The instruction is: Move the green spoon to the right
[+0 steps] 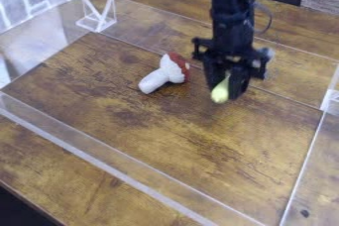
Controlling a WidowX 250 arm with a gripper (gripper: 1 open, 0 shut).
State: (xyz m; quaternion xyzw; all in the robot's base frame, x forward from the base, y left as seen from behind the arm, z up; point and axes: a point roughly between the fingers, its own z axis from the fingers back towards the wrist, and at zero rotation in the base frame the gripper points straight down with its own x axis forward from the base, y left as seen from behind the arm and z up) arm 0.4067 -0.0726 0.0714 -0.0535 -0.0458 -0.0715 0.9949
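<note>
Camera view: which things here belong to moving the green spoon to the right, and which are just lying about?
Part of the job:
- green spoon, its handle showing at the gripper's fingers
- gripper, at the spoon

Just lying about:
- white mushroom toy with a red cap, on the wooden table

tabletop: moderately lit, soft sheen across brown wood-grained tabletop (146, 131)
robot arm: dark, blurred black metal-and-plastic robot arm (233, 22), little detail
toy: bright white on red-and-white mushroom toy (165, 74)
picture: coarse, soft-edged
</note>
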